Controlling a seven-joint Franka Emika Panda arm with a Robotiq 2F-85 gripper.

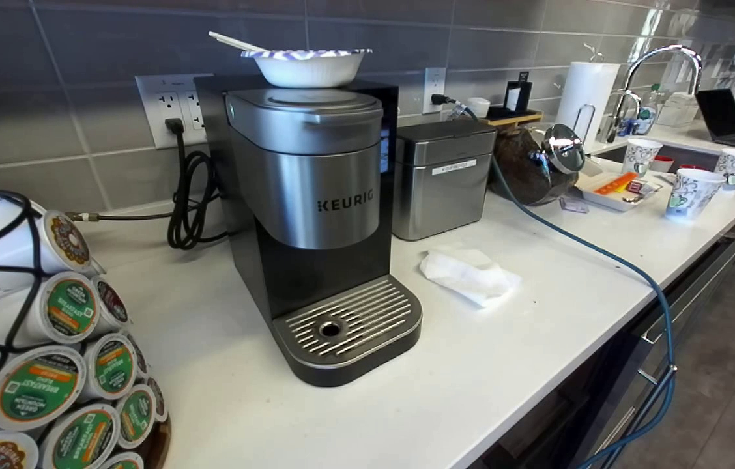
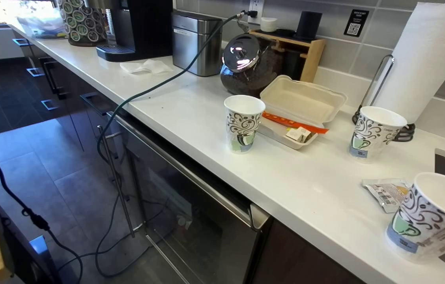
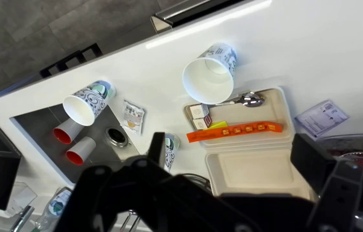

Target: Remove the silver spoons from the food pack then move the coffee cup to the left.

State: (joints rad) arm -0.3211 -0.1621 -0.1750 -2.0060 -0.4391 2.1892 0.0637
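In the wrist view the food pack point(image 3: 255, 169) lies unfolded on the counter, a shallow beige tray with its lid flipped back. Shiny silver spoons point(image 3: 251, 100) overlap in its far half, handles pointing left toward two small white boxes point(image 3: 200, 111). An orange strip packet point(image 3: 239, 130) crosses the tray. Several patterned paper cups stand around; which is the coffee cup I cannot tell. The nearest cup point(image 3: 223, 54) is right beside the spoons' side of the pack. My gripper point(image 3: 233, 141) is open above the pack, nothing between its fingers. In the exterior views I cannot make it out.
Another cup point(image 3: 170, 148) shows just past the left finger, and a third cup point(image 3: 99, 93) stands by the sink point(image 3: 40, 119). A glass jar point(image 2: 246, 71) and paper towel roll point(image 2: 423, 59) flank the pack. A blue cable point(image 1: 592, 244) crosses the counter near a coffee machine point(image 1: 341, 195).
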